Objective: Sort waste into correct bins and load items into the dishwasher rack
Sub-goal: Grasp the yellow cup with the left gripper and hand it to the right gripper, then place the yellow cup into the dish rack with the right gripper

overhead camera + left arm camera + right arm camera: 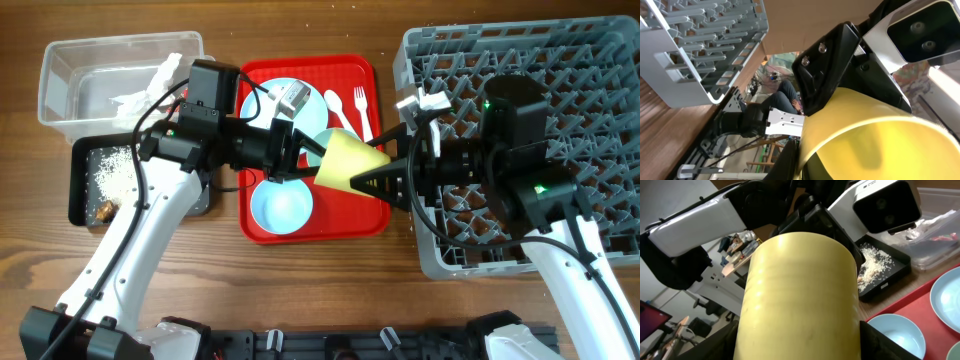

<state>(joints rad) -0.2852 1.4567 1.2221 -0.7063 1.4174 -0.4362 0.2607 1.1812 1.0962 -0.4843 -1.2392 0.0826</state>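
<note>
A small yellow cup [350,162] hangs tilted above the red serving tray [365,222], between my two grippers. My left gripper [305,152] grips its rim; in the left wrist view the cup [880,145] fills the lower right. My right gripper [378,181] is closing on the cup's body, with a finger on each side of the cup [800,295]. On the tray lie a pale blue plate [262,100], a bowl [280,206], a second bowl [326,138] partly hidden by the cup, and a white spoon [336,103] and fork [360,103]. The grey dishwasher rack [570,50] is at right.
A clear tub [60,75] at the far left holds crumpled white napkins [150,85]. A black tray [80,195] in front of it holds crumbly food scraps [108,170]. Both arms cross over the red tray.
</note>
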